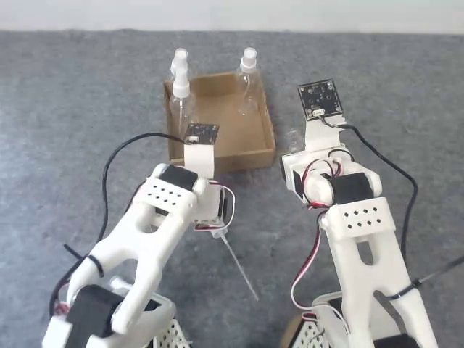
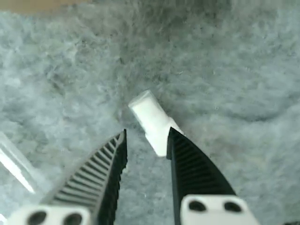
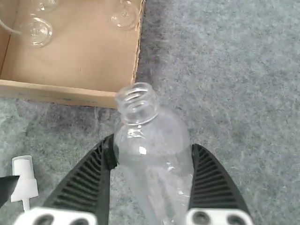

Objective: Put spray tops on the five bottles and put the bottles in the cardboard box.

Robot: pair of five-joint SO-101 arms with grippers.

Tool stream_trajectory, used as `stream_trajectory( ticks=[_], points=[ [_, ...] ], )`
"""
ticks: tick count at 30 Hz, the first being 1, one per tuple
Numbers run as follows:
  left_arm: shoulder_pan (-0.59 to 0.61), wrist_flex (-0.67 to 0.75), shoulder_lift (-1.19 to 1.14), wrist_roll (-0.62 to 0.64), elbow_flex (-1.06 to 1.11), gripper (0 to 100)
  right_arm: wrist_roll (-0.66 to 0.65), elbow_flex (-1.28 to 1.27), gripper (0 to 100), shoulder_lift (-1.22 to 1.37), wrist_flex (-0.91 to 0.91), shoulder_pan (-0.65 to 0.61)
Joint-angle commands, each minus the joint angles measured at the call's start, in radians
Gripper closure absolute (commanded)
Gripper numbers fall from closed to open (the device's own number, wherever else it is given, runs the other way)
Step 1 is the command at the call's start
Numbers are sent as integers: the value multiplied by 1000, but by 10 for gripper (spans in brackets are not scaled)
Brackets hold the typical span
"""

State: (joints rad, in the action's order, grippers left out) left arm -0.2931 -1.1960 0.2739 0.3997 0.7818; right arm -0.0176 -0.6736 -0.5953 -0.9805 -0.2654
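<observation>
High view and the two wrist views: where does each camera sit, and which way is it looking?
High view: fixed overhead, looking down at the cardboard box; left arm and right arm show.
Left wrist view: on the left arm, facing down at a spray top; its open left pincer shows.
Right wrist view: on the right arm, facing the box; its right pincer grips an uncapped bottle.
Shared: both wrist views catch the spray top; high and right wrist views share the box.
</observation>
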Motion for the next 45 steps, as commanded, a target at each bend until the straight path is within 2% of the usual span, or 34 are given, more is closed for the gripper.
stream_trajectory(
  ticks=[1,9,16,26,28,32,37,45],
  points=[
    [-3,61,5,18,2,867,11,18,920,-56,24,13],
    [-5,195,3,20,88,866,11,15,920,-56,24,13],
    [-5,204,-84,63,74,866,11,14,920,-54,22,13],
    [-6,34,-384,63,-157,870,11,14,921,-54,19,13],
    [-6,31,-402,61,-170,890,11,14,921,-54,19,13],
    [-28,31,-404,60,-176,994,11,14,921,-54,19,13],
    [-81,31,-402,60,-176,988,11,14,921,-54,18,13],
    [-74,-46,-400,58,-220,989,9,14,922,-54,19,13]
  ],
)
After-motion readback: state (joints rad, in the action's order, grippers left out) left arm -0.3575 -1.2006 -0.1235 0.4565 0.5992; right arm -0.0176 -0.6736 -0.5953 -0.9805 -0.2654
